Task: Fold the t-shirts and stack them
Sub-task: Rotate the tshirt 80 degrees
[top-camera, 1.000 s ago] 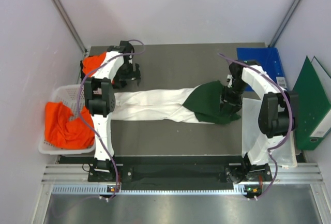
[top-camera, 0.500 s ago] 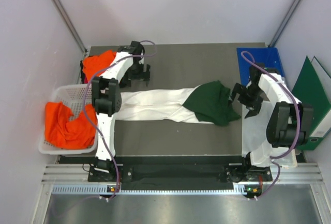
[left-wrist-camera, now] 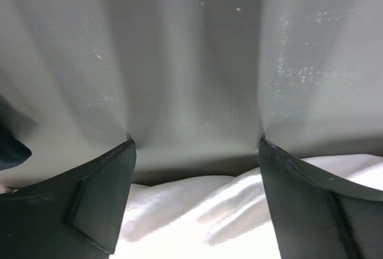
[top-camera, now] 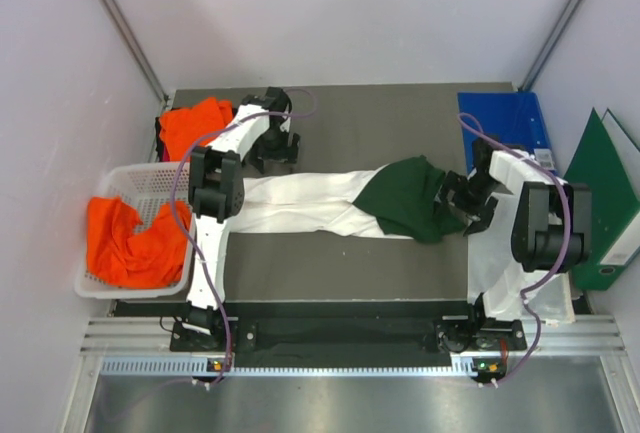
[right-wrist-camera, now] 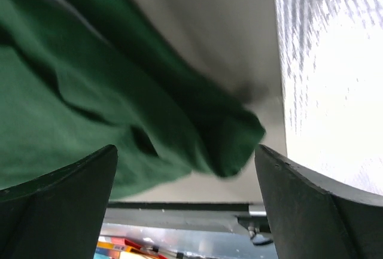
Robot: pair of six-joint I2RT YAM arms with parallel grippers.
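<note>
Left claw [left-wrist-camera: 196, 145], right claw [right-wrist-camera: 185, 148] beside t-shirt [top-camera: 300, 203]

Table [top-camera: 330, 263]: centre of frame.
Spread t-shirt [top-camera: 290, 203]: on the table, running left to right across mid-frame, sleeve end at right.
Basket [top-camera: 140, 175]: at the table's left edge, mid-left; heaped t-shirt [top-camera: 125, 243] inside it.
Third t-shirt [top-camera: 195, 121]: table's upper-left corner, above the basket.
Left gripper [top-camera: 275, 151]: just above the spread t-shirt's left end.
Right gripper [top-camera: 455, 198]: just right of the sleeve end.
Sheet [top-camera: 495, 253]: on the table's right part, beneath the right arm.
Flat folder [top-camera: 510, 118]: table's upper-right corner.
Second folder [top-camera: 600, 203]: far right, beyond the sheet.
</note>
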